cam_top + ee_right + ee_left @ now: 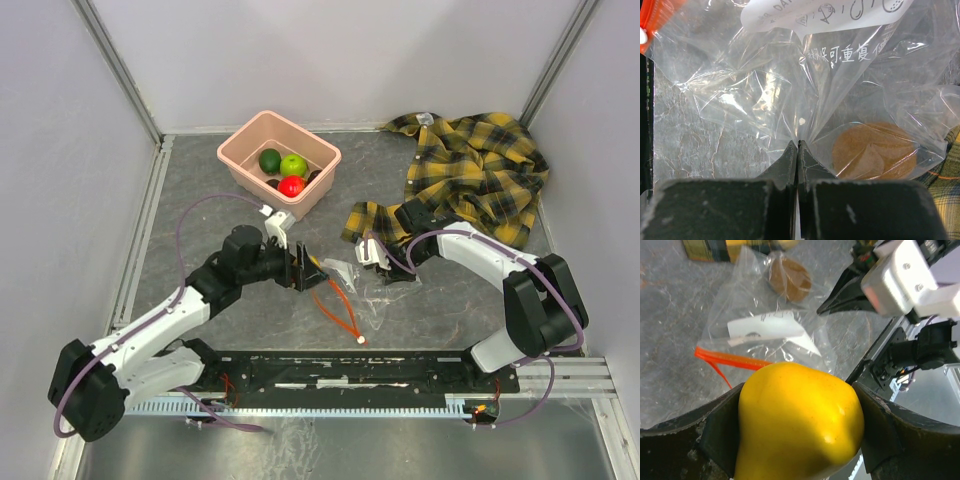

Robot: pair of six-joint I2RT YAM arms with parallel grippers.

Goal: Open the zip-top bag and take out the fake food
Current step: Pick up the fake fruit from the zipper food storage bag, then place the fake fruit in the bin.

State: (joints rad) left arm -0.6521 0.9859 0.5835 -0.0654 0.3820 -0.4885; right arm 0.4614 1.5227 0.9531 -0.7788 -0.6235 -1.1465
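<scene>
The clear zip-top bag (360,285) lies on the table between my arms, its orange-red zip strip (340,312) trailing toward the near edge. My left gripper (305,270) is shut on a glossy yellow-orange fruit (797,422), held just left of the bag's mouth. My right gripper (388,268) is shut on a pinched fold of the bag's plastic (799,135) at its far end. A brown fruit (874,151) is still inside the bag, right of my fingers; it also shows in the left wrist view (790,281). Light green, dark green and red fruits (292,185) lie in the pink tub (240,160).
The yellow-and-black plaid shirt (475,175) is heaped at the back right, reaching down to the right gripper. The pink tub stands at the back centre-left. Enclosure walls close in the sides and back. A metal rail (380,372) runs along the near edge.
</scene>
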